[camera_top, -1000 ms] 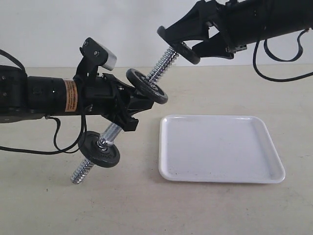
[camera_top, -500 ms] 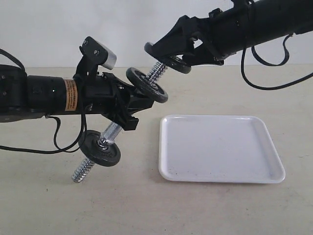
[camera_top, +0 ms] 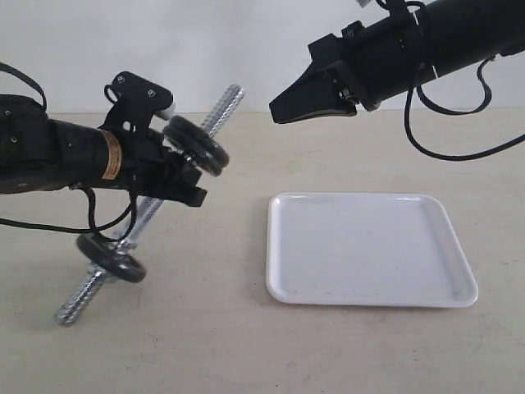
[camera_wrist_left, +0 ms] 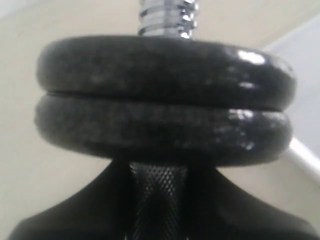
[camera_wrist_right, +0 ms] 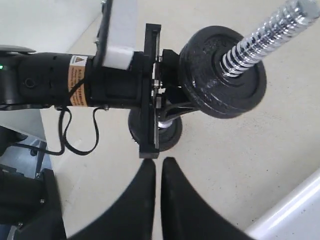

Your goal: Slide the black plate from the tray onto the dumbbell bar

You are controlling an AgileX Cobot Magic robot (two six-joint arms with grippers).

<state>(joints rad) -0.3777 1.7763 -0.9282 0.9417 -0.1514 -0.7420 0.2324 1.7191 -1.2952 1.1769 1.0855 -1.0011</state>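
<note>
2 discs sit stacked on the upper half of the dumbbell bar [camera_top: 221, 105]. The black plate [camera_wrist_left: 165, 70] is the disc nearer the free threaded end. It is pressed flat against a 2nd disc [camera_wrist_left: 165, 130], with only a thin seam between them. The left gripper [camera_top: 174, 182] has its jaws clamped on the bar's knurled middle, just below that pair. In the exterior view it holds the bar tilted, with 1 threaded end up toward 1 o'clock and the other down toward 7 o'clock. A 3rd disc [camera_top: 112, 261] sits on the lower half of the bar, near the 7 o'clock end. Whether that end touches the counter [camera_top: 246, 353] cannot be told. The right gripper [camera_top: 279, 111] hangs in the air at 3 o'clock of the bar's upper tip, apart from it, jaws clenched together. The tray [camera_top: 369, 246] lies flat on the counter at 6 o'clock of the right gripper and 3 o'clock of the left gripper, well apart from the black plate.
</note>
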